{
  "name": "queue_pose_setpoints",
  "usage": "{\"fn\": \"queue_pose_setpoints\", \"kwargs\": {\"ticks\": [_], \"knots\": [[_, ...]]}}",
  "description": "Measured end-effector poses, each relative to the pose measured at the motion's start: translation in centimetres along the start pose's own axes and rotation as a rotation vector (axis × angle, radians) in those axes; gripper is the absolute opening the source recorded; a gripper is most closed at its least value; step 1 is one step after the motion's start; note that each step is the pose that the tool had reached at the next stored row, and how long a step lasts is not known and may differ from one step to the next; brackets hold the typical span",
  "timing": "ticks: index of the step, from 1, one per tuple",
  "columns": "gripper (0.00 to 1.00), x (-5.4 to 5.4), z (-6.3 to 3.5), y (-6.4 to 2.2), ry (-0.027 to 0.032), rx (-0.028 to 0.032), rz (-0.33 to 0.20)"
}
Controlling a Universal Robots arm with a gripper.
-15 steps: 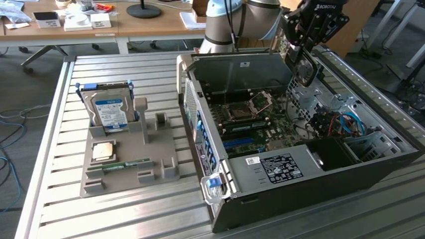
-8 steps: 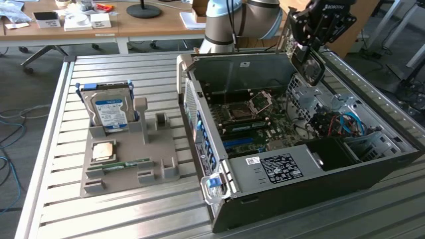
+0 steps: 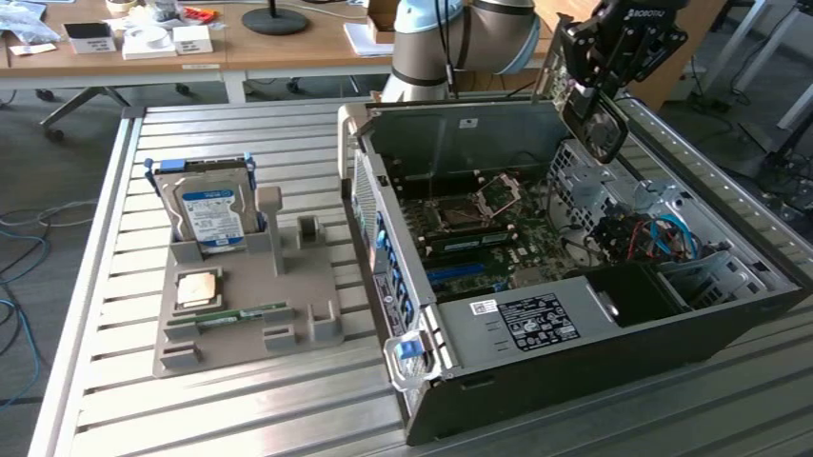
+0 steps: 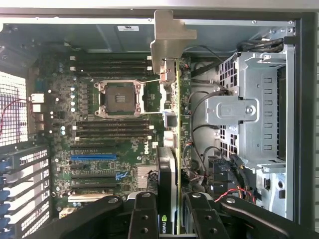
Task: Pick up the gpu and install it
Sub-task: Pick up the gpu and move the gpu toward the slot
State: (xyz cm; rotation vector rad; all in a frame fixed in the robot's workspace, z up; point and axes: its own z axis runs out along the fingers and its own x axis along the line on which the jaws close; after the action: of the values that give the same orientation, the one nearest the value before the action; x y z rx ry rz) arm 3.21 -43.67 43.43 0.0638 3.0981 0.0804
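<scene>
The gpu (image 4: 167,169) is clamped edge-on in the hand (image 4: 172,213) above the open computer case (image 3: 610,371). It is held upright, likely to be aligned with the motherboard (image 4: 99,124) slots.

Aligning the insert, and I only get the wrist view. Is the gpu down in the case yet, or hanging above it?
Observer: Above it. In the exterior view the gpu hangs from the gripper over the open case and looks clear of the motherboard.
Operator: What's on the parts tray?
Observer: The tray, at the exterior view's left of the case, holds a hard drive standing upright and a memory stick lying nearer the camera.
</scene>
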Motion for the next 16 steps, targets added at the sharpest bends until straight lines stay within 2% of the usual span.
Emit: {"fn": "queue_pose_setpoints", "kwargs": {"ticks": [16], "knots": [[0.27,0.01,0.31,-0.01,0.0000,-0.0002,0.000]]}}
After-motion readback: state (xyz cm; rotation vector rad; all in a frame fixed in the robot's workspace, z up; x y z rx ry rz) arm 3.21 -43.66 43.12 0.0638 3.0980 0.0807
